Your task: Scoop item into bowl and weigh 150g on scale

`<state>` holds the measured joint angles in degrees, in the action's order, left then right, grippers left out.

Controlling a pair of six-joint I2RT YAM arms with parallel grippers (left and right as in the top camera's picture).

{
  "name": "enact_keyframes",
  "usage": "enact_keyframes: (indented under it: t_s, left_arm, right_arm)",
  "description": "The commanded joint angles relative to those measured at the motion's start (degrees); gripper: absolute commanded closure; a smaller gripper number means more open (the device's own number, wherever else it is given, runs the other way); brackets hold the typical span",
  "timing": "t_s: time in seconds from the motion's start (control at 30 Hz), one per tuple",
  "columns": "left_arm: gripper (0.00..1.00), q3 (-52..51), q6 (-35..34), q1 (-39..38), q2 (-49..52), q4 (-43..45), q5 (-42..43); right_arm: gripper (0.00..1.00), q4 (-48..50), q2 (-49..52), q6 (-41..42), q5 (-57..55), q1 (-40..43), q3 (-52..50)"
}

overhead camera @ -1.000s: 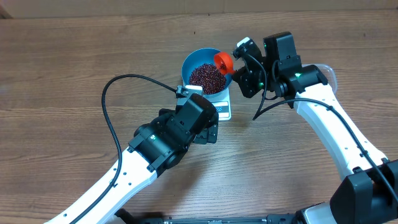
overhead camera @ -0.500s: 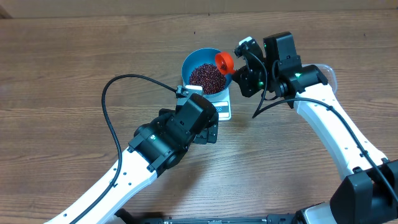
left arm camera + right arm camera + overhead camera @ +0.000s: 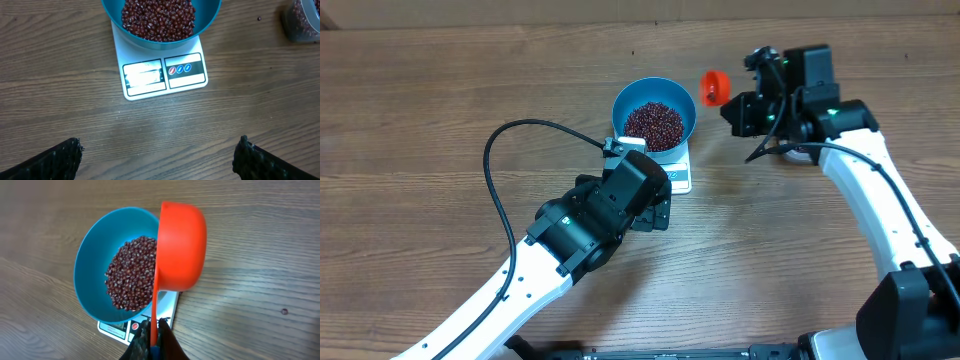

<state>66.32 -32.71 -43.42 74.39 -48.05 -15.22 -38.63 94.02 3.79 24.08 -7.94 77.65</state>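
The right pincer (image 3: pixel 152 339) is gripping tightly an orange scoop (image 3: pixel 181 245) by its handle. The blue bowl (image 3: pixel 92 255) of beans (image 3: pixel 131 277) is sitting on the scale (image 3: pixel 167 307) just ahead, slightly left. The left pincer (image 3: pixel 157 160) is hanging wide open, empty.

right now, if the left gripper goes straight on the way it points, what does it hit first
Probably the scale, display edge first. The left gripper may slant down and meet the table sooner; depth is unclear.

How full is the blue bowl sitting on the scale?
Partly full. Dark red beans cover the floor of the bowl in a heap, with bare blue wall showing above them.
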Motion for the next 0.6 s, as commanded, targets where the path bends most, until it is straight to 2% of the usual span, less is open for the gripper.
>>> enact_keyframes:
  t_s: [0.0, 0.57]
  left_arm:
    - [0.01, 0.2, -0.7, -0.1, 0.2, 0.1, -0.6]
    - [0.0, 0.2, -0.7, -0.1, 0.2, 0.1, -0.6]
  right_arm:
    - [0.96, -0.1, -1.1, 0.9, 4.3, 2.3, 1.5]
    - [0.96, -1.4, -1.0, 0.9, 5.0, 3.8, 1.5]
